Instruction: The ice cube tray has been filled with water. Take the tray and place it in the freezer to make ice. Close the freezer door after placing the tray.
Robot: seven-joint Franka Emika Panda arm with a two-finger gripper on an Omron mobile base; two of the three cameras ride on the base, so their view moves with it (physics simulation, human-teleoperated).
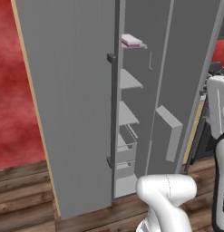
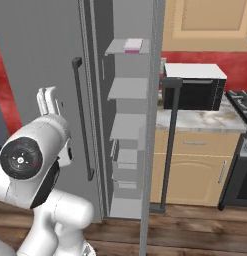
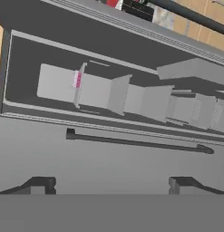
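A red-walled kitchen with wood floor holds the grey freezer (image 2: 126,150), its freezer door (image 1: 68,108) swung open. The white arm is folded low before it. The tool (image 3: 111,185) is spread wide and empty, facing the door handle (image 3: 136,142). The ice cube tray (image 1: 131,41) lies on the top shelf.

A home kitchen: a tall grey two-door fridge (image 2: 55,75) stands open against a red wall (image 1: 13,90), beside tan cabinets (image 2: 195,170) under a marbled tabletop (image 2: 195,122) that carries a black microwave (image 2: 195,90), with a stove (image 2: 242,100) at the edge and a wood-plank floor (image 1: 18,195).
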